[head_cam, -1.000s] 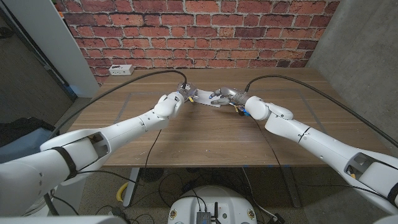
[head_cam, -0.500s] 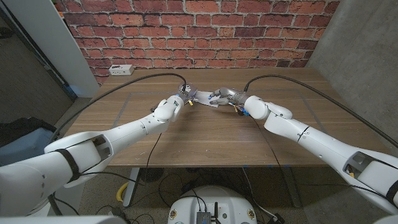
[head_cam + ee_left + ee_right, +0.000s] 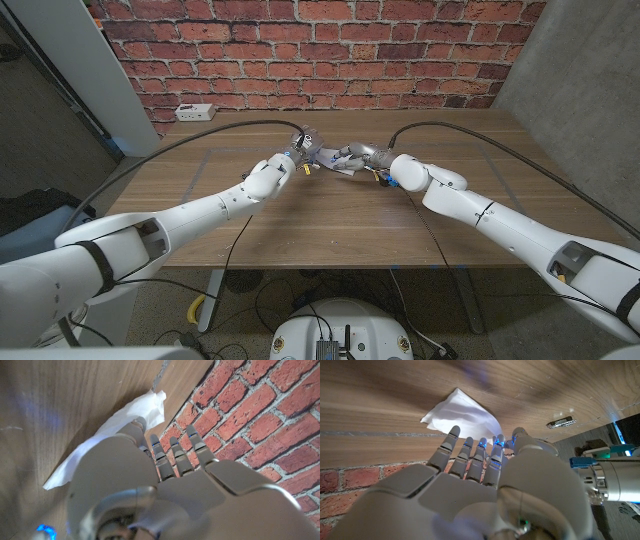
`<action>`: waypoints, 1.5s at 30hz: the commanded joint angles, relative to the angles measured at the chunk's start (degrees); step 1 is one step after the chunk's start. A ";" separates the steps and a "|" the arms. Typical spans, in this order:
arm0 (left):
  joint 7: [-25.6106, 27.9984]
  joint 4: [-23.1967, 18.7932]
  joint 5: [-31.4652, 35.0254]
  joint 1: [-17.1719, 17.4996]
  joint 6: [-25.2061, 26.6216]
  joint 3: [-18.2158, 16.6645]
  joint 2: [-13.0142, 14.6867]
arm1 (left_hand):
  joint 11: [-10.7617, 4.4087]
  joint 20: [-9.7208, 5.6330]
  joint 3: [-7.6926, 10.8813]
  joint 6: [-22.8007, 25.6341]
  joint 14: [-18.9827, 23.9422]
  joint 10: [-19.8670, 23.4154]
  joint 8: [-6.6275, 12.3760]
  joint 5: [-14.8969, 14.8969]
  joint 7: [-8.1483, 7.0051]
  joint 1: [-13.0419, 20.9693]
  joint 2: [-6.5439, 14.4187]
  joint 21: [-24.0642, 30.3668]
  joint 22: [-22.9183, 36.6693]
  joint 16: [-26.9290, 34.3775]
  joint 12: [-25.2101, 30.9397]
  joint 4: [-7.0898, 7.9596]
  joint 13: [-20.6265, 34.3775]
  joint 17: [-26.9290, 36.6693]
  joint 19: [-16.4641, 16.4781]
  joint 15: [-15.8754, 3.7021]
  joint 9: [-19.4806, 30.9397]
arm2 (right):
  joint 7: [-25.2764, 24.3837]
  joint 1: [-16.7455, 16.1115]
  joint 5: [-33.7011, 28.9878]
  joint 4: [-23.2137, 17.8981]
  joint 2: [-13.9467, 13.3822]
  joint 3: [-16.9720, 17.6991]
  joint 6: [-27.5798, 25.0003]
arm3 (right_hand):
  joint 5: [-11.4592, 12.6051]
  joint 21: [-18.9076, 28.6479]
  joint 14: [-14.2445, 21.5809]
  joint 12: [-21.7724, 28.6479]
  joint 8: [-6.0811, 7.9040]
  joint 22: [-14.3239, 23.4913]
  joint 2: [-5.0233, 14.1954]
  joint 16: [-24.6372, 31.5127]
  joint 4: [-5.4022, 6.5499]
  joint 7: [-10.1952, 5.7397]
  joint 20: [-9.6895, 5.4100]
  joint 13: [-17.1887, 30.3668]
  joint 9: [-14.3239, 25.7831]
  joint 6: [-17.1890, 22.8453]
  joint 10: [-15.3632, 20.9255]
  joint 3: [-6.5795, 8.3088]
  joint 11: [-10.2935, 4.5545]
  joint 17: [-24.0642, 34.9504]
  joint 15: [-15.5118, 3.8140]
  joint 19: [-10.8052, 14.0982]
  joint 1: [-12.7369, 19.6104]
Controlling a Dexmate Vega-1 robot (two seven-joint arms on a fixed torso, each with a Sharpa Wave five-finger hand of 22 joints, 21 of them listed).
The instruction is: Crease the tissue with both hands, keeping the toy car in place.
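- Both robot hands meet over the far middle of the brown wooden table (image 3: 330,215), at the thin white paper tissue (image 3: 328,156).
- Left hand (image 3: 297,150): seen from its wrist camera, its fingers (image 3: 172,455) are extended and slightly apart over one end of the tissue (image 3: 107,435); one fingertip appears to touch the sheet. Whether anything is pinched cannot be told.
- Right hand (image 3: 355,157): seen from its wrist camera, its fingers (image 3: 470,452) are extended and close together, tips at the edge of the tissue (image 3: 462,415). No grasp is evident; contact cannot be confirmed.
- Change over the last second: the left hand has shifted slightly further from the robot and appears raised, and the two hands now stand closer together, with less tissue showing between them in the head view.
- Judgement: the tissue is probably being gathered or folded between the hands, so the crease appears underway but unfinished.
- Toy car: no such item can be picked out; too small or hidden. Whether it is in place cannot be verified.
- White box lies at the table's far left corner, well apart from the work.
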 commanded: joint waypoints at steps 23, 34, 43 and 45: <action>17.02 -2.32 25.29 -3.33 -12.20 1.50 6.54 | -1.73 -1.45 -0.24 1.98 2.20 2.82 -0.85 -0.74 -2.56 -2.97 -0.01 1.06 0.26 -0.32 -0.20 0.76 0.19 0.18 0.21 -6.56 0.34 | 7.52 3.77 -2.18 1.05 0.24 -3.75 -6.33 | -0.37 -0.26 2.01 0.61 0.48 -0.10 -1.35 -0.18 0.55 1.53 0.51 -0.13 -0.05 1.66 2.74 -0.18 0.60 -0.52 -2.73 -0.79 -3.09; 27.43 1.60 27.77 -5.01 -14.15 2.89 5.42 | -2.57 -2.08 -0.15 1.89 3.05 3.59 -1.14 -1.27 -4.07 -4.02 0.25 1.42 0.24 -0.24 -0.41 1.07 0.21 0.22 0.46 -7.64 0.44 | 7.48 3.76 -2.21 0.78 0.03 -3.85 -6.50 | -0.31 -0.23 2.19 0.47 0.20 -0.10 -1.89 -0.32 0.57 1.51 0.54 -0.17 -0.06 1.05 2.66 -0.48 0.49 -0.65 -2.59 -0.74 -3.82; 38.57 9.31 26.25 -6.84 -15.38 5.13 2.55 | -2.93 -2.30 0.11 1.87 4.22 4.78 -1.27 -1.66 -5.04 -4.77 0.55 1.73 0.18 -0.03 -0.36 1.28 0.22 0.32 0.72 -8.33 0.43 | 7.86 3.51 -1.71 -0.06 -0.47 -3.50 -6.76 | -0.06 -0.49 0.70 -0.55 -0.82 -0.09 -2.84 -1.32 0.85 0.88 0.96 -0.19 -0.04 -3.05 0.24 -1.22 0.95 -0.79 -1.17 -1.50 -6.07; 41.83 11.87 25.83 -7.36 -15.15 5.86 1.63 | -3.02 -2.41 0.20 1.80 4.61 5.57 -1.32 -1.80 -5.17 -5.02 0.54 1.88 0.16 0.00 -0.19 1.29 0.23 0.33 0.93 -8.55 0.42 | 7.92 3.38 -1.66 -0.47 -0.69 -3.35 -7.10 | -0.01 -0.65 0.10 -0.78 -0.85 -0.08 -3.25 -1.60 1.03 0.48 1.20 -0.16 -0.02 -4.20 -0.70 -1.64 1.25 -0.75 -0.55 -2.02 -7.02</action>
